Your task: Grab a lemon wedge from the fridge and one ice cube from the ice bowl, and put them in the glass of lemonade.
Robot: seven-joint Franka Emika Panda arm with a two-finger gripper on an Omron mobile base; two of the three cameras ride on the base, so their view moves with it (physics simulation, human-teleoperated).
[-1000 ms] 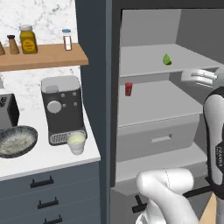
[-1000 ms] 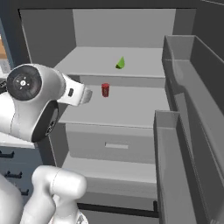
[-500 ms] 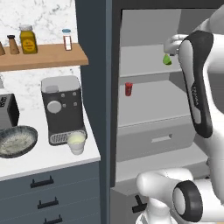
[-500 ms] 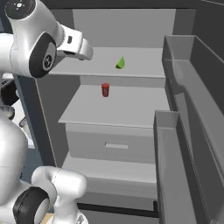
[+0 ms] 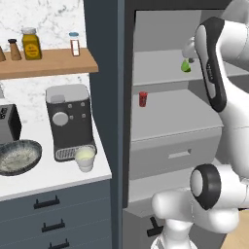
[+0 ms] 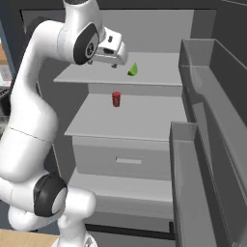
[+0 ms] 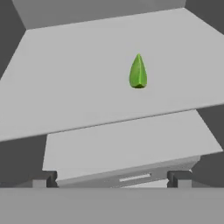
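The fridge (image 6: 159, 77) stands open, with the small yellow-green lemon wedge (image 6: 133, 70) lying on its upper shelf. My gripper (image 6: 116, 63) hovers just left of the wedge at shelf height, apart from it. In the hand view the lemon wedge (image 7: 138, 72) lies ahead on the shelf (image 7: 78, 87), and my gripper (image 7: 113, 179) is open and empty, its dark fingertips (image 7: 51, 178) wide apart. The lemon wedge (image 5: 185, 66) peeks out beside my forearm. On the counter sit the dark ice bowl (image 5: 19, 156) and the pale glass of lemonade (image 5: 85, 158).
A small red can (image 6: 116, 99) stands on the middle fridge shelf, above a drawer (image 6: 125, 159). The open fridge door's bins (image 6: 207, 144) jut out on the right. A coffee machine (image 5: 68, 119) and toaster (image 5: 7, 124) stand behind the glass and bowl; jars line a wooden shelf (image 5: 48, 63).
The arm has swung up from middle-shelf height to the upper shelf, and the hand has moved closer to the lemon wedge. The gripper stays open.
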